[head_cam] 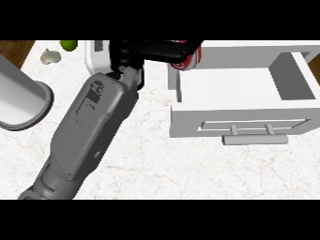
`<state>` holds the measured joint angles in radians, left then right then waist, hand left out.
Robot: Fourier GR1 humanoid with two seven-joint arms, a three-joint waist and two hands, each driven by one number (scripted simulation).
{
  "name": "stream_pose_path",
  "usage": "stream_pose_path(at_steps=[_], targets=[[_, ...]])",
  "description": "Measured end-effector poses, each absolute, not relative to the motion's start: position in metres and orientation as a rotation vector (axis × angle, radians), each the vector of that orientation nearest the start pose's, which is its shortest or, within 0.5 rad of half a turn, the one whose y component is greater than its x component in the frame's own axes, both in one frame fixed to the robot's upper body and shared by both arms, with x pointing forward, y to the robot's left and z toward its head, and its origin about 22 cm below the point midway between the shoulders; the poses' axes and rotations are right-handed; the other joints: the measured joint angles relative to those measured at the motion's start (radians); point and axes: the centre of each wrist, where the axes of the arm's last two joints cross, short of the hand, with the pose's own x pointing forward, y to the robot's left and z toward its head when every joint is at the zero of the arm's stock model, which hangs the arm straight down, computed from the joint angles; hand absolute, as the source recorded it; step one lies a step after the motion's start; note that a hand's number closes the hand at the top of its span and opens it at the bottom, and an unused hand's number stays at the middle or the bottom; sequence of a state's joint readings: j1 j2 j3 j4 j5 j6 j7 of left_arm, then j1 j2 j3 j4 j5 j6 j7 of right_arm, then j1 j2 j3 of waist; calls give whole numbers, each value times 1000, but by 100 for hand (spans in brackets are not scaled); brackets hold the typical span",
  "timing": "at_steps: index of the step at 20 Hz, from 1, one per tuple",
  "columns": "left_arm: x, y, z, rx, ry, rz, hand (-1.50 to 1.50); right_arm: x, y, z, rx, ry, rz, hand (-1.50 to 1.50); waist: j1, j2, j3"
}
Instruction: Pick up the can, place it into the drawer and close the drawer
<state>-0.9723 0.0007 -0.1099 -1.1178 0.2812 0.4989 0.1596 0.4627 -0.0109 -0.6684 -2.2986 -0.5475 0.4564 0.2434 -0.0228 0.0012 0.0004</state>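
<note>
Upper left: garlic bulb (49, 56) and a lime (69, 45) at the counter's (141, 159) far edge. Top centre: my hand (155, 50), fingers curled round the red can (190, 60), at the open white drawer's (249, 119) upper-left corner. Handle (255, 139) faces the lower frame.

We see the red-and-white striped metal can (192, 60) gripped in the black robot hand (159, 50), tilted above the open white box-shaped drawer's (249, 123) back-left corner.
</note>
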Motion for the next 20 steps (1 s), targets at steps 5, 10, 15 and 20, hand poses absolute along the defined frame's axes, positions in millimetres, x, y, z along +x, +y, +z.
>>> stream_pose_path(at_steps=[5,10,15,20], targets=[[401,46,200,-193,-1736,91,150,72,-360,120,-158,-1790,-136,-150,-3,2,0],[406,27,208,-192,-1724,80,150,71,-366,118,-148,-1785,-127,-150,-10,2,0],[415,15,208,-175,-1715,65,150,77,-364,123,-137,-1794,-125,-150,-18,5,0],[415,-1,212,-161,-1704,58,150,78,-360,122,-136,-1801,-114,-150,-32,7,1]])
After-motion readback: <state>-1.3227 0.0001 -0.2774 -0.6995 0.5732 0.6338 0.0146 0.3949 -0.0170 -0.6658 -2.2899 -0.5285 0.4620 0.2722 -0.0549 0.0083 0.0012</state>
